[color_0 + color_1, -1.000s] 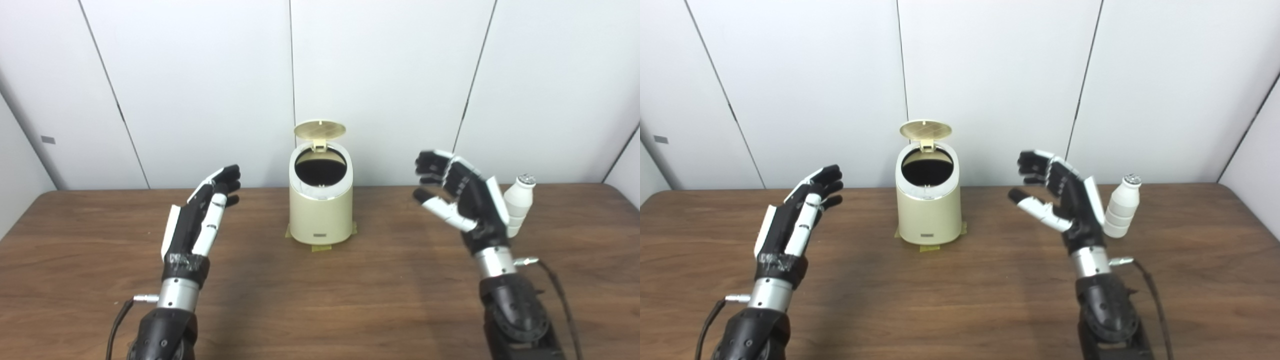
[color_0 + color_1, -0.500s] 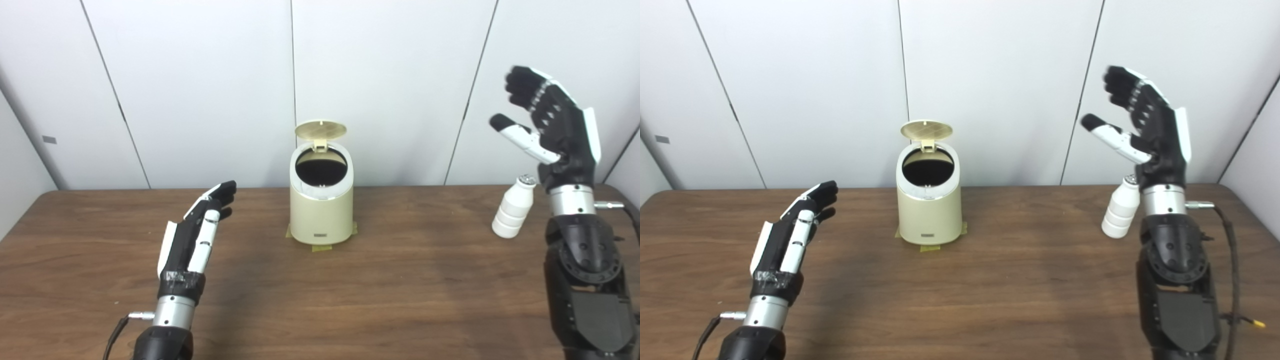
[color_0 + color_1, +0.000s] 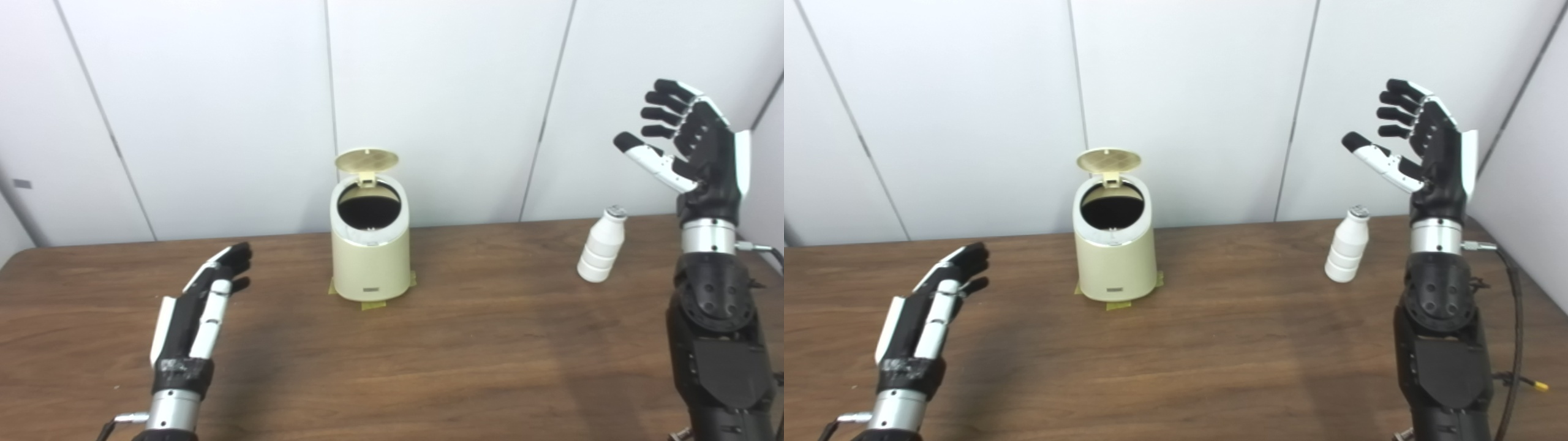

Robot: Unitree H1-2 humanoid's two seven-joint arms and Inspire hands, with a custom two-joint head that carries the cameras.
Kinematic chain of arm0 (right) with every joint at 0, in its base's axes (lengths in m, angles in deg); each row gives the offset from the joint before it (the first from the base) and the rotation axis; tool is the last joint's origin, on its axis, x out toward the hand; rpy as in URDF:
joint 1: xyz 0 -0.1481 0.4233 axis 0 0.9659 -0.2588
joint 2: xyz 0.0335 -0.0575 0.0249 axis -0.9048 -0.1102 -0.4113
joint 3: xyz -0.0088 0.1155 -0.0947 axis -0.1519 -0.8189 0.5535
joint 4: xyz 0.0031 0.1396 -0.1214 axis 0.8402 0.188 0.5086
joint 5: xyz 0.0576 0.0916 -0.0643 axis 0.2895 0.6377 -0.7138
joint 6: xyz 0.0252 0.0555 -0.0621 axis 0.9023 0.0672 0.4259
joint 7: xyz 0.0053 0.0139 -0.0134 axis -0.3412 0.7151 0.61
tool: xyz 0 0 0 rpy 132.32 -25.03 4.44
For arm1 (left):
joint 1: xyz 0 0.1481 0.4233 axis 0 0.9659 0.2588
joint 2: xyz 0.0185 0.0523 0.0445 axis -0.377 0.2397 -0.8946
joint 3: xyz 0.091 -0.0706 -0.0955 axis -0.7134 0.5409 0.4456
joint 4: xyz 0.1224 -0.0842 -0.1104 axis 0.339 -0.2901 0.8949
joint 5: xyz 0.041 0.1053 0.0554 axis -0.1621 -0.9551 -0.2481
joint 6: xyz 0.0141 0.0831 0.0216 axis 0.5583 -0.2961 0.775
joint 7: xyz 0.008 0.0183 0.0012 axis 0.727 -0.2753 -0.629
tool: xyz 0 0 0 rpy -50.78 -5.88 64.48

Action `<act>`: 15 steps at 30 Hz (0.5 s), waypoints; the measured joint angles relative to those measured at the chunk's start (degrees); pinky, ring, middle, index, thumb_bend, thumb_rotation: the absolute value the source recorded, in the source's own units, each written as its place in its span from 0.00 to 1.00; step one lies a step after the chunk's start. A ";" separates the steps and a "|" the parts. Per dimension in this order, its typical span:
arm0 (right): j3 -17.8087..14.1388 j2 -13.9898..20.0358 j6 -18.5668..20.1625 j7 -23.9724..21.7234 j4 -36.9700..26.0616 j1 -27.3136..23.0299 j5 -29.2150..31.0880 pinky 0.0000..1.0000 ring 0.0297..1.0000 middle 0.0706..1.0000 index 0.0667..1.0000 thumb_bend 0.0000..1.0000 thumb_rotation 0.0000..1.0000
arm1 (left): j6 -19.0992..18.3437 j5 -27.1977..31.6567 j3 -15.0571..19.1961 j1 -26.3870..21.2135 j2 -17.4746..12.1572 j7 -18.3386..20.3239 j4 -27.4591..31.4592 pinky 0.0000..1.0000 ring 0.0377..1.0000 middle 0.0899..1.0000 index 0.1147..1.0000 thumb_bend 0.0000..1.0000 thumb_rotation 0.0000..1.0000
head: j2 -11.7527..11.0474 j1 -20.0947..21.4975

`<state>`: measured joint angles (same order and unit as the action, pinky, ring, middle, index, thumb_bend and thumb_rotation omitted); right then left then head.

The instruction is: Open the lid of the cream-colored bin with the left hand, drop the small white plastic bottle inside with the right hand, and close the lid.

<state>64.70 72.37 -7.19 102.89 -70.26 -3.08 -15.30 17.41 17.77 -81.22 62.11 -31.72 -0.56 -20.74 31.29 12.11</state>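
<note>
The cream-colored bin (image 3: 370,263) stands at the middle back of the table, its round lid (image 3: 366,160) tipped up and the dark inside showing. A small white plastic bottle (image 3: 601,252) stands upright on the table to the bin's right. My right hand (image 3: 692,144) is raised high above and to the right of the bottle, open, fingers spread, holding nothing. Well above the table, well left of the bin, my left hand (image 3: 199,315) lies open and holds nothing.
The brown wooden table (image 3: 465,361) runs the picture's width, with white wall panels close behind it. Yellow tape (image 3: 373,304) shows under the bin's base. A cable (image 3: 1516,343) hangs by my right forearm.
My right hand rose from in front of the bottle to high above it and to its right. My left hand sank and drew back. The camera also turned right.
</note>
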 measured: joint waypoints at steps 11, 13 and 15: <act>0.57 -2.01 1.27 3.78 -1.38 2.49 -3.76 0.57 0.68 0.73 0.72 0.85 0.42 | 0.95 3.74 1.29 0.79 -1.21 2.32 -1.44 0.87 0.88 0.86 0.84 0.36 0.77 | -0.70 6.08; 0.67 -2.27 1.72 4.12 -1.38 2.93 -4.29 0.62 0.71 0.73 0.72 0.85 0.42 | 0.95 3.82 1.40 0.74 -1.28 2.38 -1.44 0.88 0.88 0.86 0.84 0.35 0.79 | -0.70 6.87; 0.84 -2.57 1.92 4.26 -1.35 3.62 -4.43 0.61 0.71 0.72 0.72 0.84 0.42 | 0.96 3.75 1.49 0.73 -1.42 2.37 -1.44 0.89 0.89 0.86 0.84 0.33 0.79 | -0.79 7.31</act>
<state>65.54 69.80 -5.27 107.14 -71.61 0.54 -19.72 18.36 21.52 -79.73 62.84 -33.14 1.81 -22.18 30.50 19.42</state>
